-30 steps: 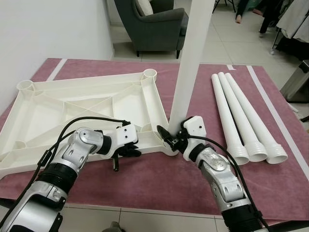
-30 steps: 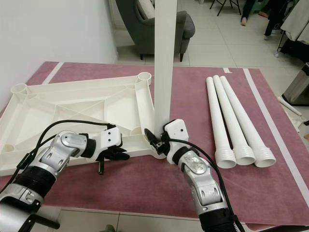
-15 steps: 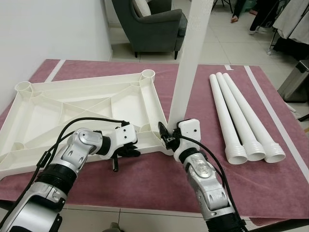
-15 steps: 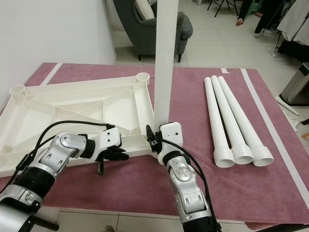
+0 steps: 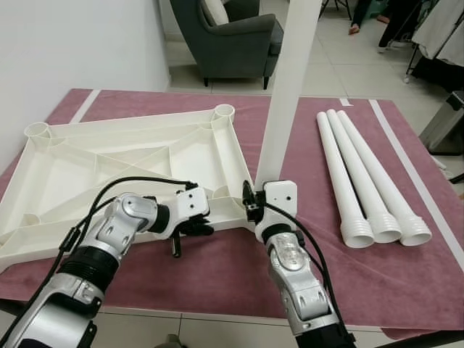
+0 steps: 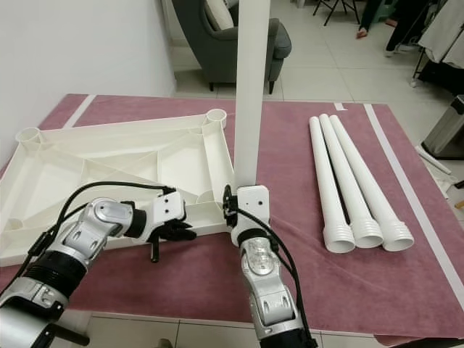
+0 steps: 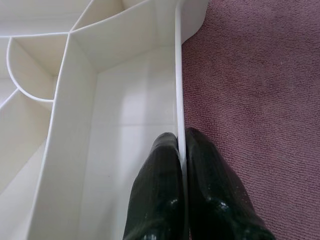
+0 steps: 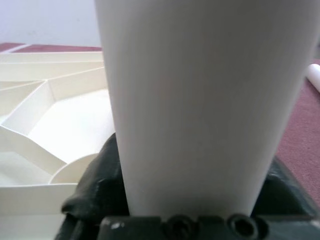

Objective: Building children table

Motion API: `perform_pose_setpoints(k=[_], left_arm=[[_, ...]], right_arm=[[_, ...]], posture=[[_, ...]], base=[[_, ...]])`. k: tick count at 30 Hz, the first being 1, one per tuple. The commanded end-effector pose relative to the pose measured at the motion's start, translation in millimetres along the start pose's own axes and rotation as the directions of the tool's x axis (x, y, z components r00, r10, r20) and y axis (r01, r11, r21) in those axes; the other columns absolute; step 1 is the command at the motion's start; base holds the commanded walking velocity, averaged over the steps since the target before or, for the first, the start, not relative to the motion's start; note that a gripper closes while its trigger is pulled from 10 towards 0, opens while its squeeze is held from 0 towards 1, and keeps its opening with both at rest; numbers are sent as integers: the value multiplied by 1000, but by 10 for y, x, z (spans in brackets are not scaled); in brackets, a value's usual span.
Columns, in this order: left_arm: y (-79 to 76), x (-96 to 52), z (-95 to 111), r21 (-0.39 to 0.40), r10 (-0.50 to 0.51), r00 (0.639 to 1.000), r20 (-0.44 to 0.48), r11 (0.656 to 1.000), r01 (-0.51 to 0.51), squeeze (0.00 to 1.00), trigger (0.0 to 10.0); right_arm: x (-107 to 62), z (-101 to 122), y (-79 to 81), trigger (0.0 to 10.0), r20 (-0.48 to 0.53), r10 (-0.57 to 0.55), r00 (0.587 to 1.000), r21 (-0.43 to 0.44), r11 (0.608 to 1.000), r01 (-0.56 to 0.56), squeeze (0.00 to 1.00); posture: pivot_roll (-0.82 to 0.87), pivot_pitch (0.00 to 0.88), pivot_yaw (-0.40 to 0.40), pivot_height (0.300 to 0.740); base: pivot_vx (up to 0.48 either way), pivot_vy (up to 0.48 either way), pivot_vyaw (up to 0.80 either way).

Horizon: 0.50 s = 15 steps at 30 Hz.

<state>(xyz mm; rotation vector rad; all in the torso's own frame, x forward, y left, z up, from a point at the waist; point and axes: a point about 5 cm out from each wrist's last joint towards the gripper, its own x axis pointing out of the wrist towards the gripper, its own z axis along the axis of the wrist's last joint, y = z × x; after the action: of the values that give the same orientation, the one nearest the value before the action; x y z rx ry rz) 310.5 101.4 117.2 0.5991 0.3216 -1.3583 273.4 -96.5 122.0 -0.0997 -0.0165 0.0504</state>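
Observation:
The white tabletop lies upside down on the maroon mat, ribs and corner sockets facing up. One white leg stands nearly upright in the near right corner socket. My right gripper is shut on the foot of this leg; in the right wrist view the leg sits between the black fingers. My left gripper is shut on the tabletop's near rim; in the left wrist view its fingers pinch the thin rim wall.
Three loose white legs lie side by side on the mat to the right. A grey armchair stands beyond the mat, a white wall at the left, a metal bin at the far right. The mat's front edge is close.
My right forearm has swung leftwards around the upright leg, so the wrist now sits in front of the leg's foot instead of right of it. The left arm has stayed put.

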Motion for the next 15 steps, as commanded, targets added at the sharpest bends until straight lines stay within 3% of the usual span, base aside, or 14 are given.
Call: perform_pose_setpoints(k=[1, 7, 8, 9, 10, 15], left_arm=[[23, -34, -54, -61, 124, 991, 59, 991, -120, 0, 10000], [21, -35, -58, -63, 125, 990, 58, 991, -121, 0, 10000], [21, -35, -59, -63, 125, 990, 57, 991, -122, 0, 10000], [21, -35, -59, -63, 125, 990, 57, 991, -122, 0, 10000], [21, -36, -60, -63, 125, 990, 57, 991, -122, 0, 10000], [23, -34, -60, -64, 126, 990, 57, 990, -123, 0, 10000]], right_arm=[[-121, -501, -258, 10000, -235, -138, 962, -75, 989, 124, 1000], [-97, -439, -206, 10000, -202, -92, 975, -52, 995, 84, 1000], [-91, -412, -184, 10000, -186, -70, 980, -42, 997, 63, 878], [-91, -412, -184, 10000, -186, -70, 980, -42, 997, 63, 878], [-88, -382, -160, 10000, -170, -44, 984, -34, 999, 39, 0], [-77, -302, -136, 10000, -124, -6, 992, -19, 1000, 3, 0]], posture=[[84, 46, 21, 740], [84, 47, 22, 740], [84, 47, 22, 740], [84, 47, 22, 740], [84, 47, 22, 740], [83, 47, 23, 740]], base=[[0, 0, 0], [0, 0, 0], [0, 0, 0], [0, 0, 0], [0, 0, 0], [0, 0, 0]])
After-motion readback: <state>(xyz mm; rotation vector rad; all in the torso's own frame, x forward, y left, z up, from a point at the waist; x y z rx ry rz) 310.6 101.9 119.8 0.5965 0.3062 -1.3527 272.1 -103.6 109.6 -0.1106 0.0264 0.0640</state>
